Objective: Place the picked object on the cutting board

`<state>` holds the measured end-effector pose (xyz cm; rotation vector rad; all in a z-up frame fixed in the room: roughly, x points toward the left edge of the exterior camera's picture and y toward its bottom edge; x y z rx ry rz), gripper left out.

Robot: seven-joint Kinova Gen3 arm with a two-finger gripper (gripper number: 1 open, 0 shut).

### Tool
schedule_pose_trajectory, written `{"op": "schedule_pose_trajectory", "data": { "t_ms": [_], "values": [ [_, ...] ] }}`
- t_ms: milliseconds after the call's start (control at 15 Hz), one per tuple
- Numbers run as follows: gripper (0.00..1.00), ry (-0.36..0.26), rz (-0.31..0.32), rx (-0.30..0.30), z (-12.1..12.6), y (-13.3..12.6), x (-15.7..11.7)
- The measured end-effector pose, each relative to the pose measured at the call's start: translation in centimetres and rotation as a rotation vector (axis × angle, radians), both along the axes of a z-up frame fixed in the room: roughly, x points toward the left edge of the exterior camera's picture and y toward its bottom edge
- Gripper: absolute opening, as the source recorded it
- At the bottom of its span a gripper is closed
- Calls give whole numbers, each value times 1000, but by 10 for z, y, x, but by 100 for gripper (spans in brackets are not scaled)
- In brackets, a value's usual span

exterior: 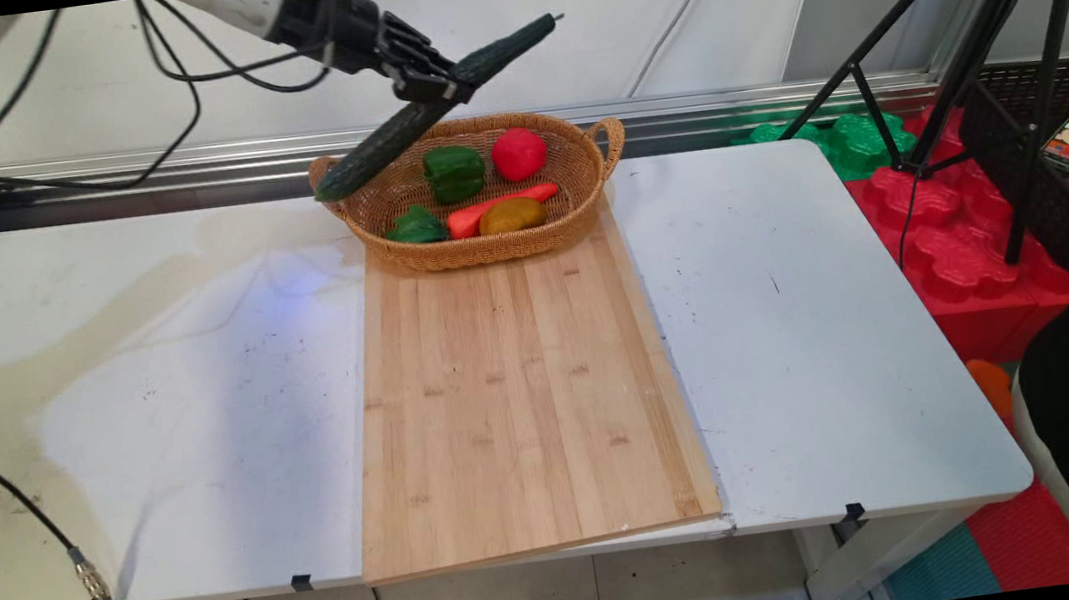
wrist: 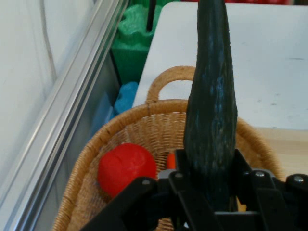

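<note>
Item held: one dark green cucumber, clamped near its middle between my jaws, which are closed tight on it. It is clear of all surfaces, tilted, lower end over the left rim of the wicker basket, upper end pointing up toward the wall. My arm enters from the upper left, wrist angled down to the right, black cables hanging behind. In the hand view the cucumber runs straight out from my linkage above the basket. Basket contents: two green peppers, a red tomato, an orange carrot, a brownish potato. Basket stands at the far end of a wooden board on the white table
</note>
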<state>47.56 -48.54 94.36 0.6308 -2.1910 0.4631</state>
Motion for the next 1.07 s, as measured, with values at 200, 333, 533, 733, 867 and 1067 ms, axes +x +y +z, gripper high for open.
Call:
{"op": "schedule_pose_trajectory", "data": {
  "t_ms": [200,333,533,733,867,1067],
  "values": [
    [0,20,-13,14,12,25,7],
    [0,30,-30,34,18,48,12],
    [0,35,-55,63,18,74,12],
    [0,35,-88,97,12,102,5],
    [0,34,-103,110,6,113,-1],
    [0,26,-121,129,-7,125,-15]
  ]
}}
